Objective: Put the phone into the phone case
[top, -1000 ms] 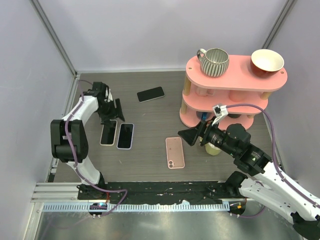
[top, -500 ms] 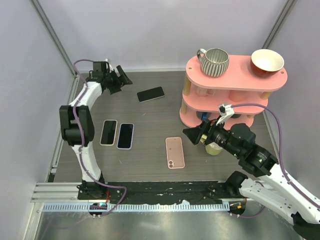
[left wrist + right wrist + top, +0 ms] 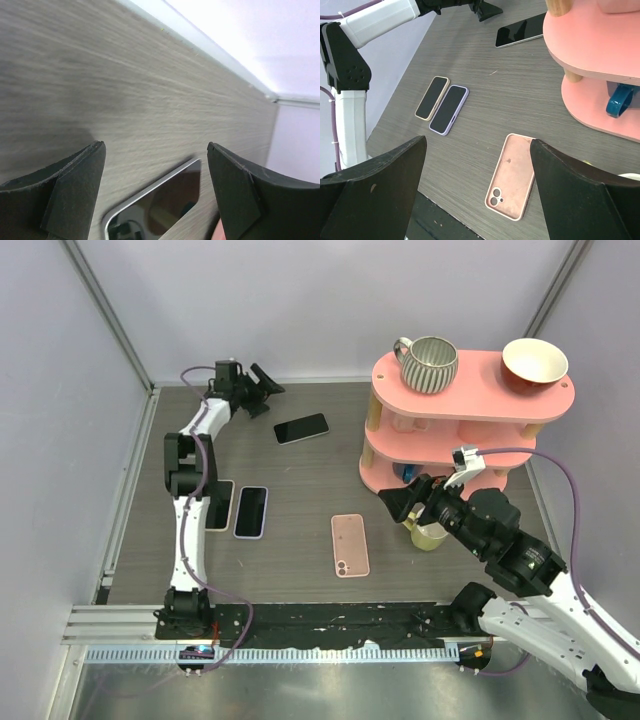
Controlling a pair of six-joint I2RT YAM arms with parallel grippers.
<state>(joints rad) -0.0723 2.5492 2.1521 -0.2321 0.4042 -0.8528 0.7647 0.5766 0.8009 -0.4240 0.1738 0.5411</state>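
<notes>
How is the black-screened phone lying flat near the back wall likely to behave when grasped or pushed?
The black-screened phone lies flat on the wood-grain table, so its thin edge probably offers little to pinch. Its glossy, reflective screen suggests it may slip or slide when pushed. It looks rigid.

Grey wood-grain tabletop (image 3: 300,490) lies under both grippers. The plain pale back wall (image 3: 320,300) is just beyond the left gripper (image 3: 268,398), with a light strip along its base. The left wall (image 3: 50,440) is outboard of that gripper, and the right wall (image 3: 610,390) is well right of the right gripper (image 3: 392,505). Grey metal posts (image 3: 105,310) stand in the far corners. A pink two-tier shelf (image 3: 470,390) on wooden pegs is just beyond the right gripper. A black strip (image 3: 320,618) and a ribbed metal rail (image 3: 300,652) run along the near edge. Light is soft and even, shadows faint.
</notes>
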